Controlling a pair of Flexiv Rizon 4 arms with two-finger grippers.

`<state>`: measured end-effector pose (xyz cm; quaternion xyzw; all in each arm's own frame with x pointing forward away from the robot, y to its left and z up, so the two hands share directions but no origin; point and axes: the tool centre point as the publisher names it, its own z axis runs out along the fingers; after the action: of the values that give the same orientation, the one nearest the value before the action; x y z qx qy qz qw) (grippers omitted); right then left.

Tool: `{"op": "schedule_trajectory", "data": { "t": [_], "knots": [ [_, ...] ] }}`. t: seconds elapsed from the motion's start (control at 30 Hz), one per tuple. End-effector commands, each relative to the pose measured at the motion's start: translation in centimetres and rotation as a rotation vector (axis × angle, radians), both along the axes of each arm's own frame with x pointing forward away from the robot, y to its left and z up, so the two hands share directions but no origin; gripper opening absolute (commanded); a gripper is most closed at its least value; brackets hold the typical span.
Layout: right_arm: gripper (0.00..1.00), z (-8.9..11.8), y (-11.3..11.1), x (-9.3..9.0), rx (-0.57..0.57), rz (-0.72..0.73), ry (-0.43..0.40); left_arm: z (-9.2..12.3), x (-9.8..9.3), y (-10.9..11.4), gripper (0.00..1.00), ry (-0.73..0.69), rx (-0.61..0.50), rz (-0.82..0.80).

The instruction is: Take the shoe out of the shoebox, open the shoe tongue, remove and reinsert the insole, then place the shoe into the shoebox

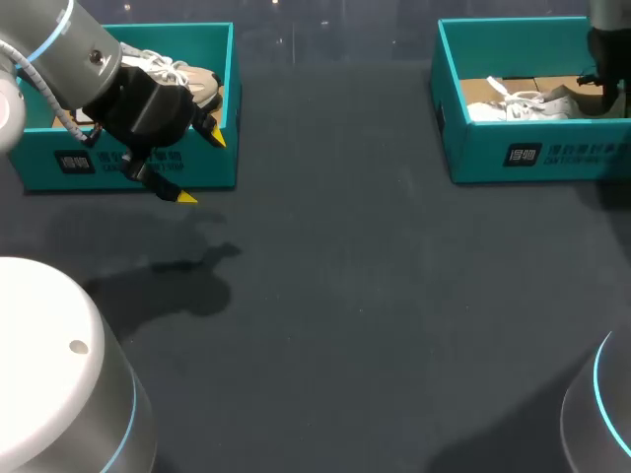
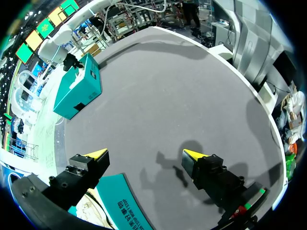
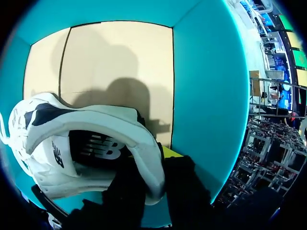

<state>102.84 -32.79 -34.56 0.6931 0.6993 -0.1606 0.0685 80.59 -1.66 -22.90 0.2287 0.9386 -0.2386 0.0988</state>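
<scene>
The task is barely starting: the white sneaker (image 3: 96,120) is lying inside the right shoebox (image 1: 532,153), the right gripper (image 3: 151,163) seemingly pinching its heel collar. The left gripper (image 1: 200,168) is hovering spread beside the left shoebox (image 1: 39,172).

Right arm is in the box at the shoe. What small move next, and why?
Probably raise the right gripper straight up: it is shut on the heel rim of the shoe, which lies inside the shoebox, so lifting starts the removal.
</scene>
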Motion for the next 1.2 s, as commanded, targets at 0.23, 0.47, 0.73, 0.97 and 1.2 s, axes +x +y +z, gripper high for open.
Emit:
{"op": "schedule_trajectory", "data": {
  "t": [0.23, 0.47, 0.73, 0.97, 1.2],
  "knots": [
    [0.00, -0.8, 0.4, -0.9, 0.024, 0.025, 0.003, 0.0, -0.1, 0.1, 1.00, -0.002, 0.002, 0.000],
    [0.29, -1.1, 0.5, -1.1, 0.046, 0.013, 0.011, 0.0, -0.1, 0.1, 1.00, -0.002, 0.002, 0.000],
    [0.35, -1.1, 0.9, -1.2, 0.061, 0.008, 0.014, 0.0, -0.1, 0.1, 1.00, -0.002, 0.002, 0.000],
    [0.40, 0.0, 1.2, -1.4, 0.062, -0.007, -0.002, 0.0, -0.1, 0.1, 1.00, -0.002, 0.002, 0.000],
    [0.47, 0.9, 1.1, -1.6, 0.063, -0.023, -0.019, 0.0, -0.1, 0.1, 1.00, -0.002, 0.002, 0.000]
  ]
}}
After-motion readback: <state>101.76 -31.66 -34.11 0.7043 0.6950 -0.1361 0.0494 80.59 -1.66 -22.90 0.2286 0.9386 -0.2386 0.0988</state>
